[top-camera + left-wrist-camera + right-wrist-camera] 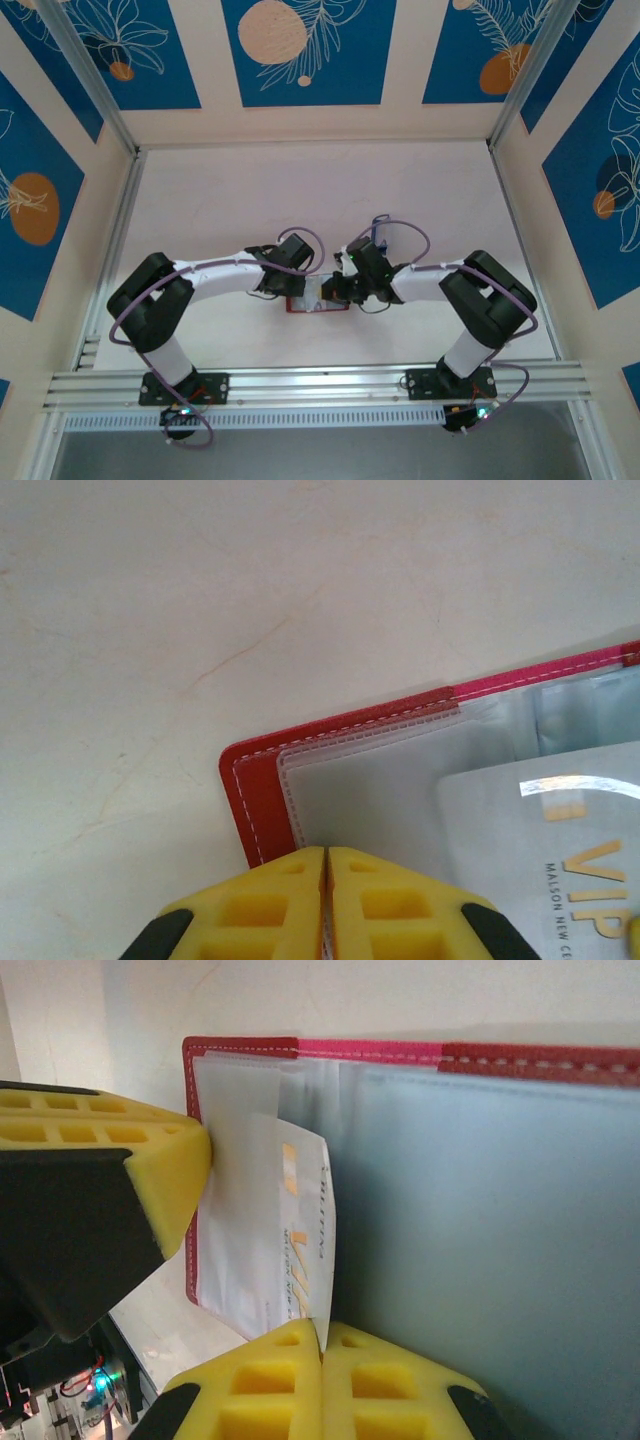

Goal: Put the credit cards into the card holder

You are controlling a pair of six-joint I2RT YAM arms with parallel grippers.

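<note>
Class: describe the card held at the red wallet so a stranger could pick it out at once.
On the near half of the white table lies an open red card holder with clear sleeves. Against those sleeves is a pale card, gripped at one edge by the right gripper. Its gold VIP lettering sets it apart from the blank sleeves.

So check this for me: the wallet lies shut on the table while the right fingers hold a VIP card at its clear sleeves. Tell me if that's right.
Not quite: the wallet lies open, not shut. The right wrist view shows its clear sleeves spread flat inside the red rim. The rest stands: the right fingers hold the VIP card at the sleeves.
</note>
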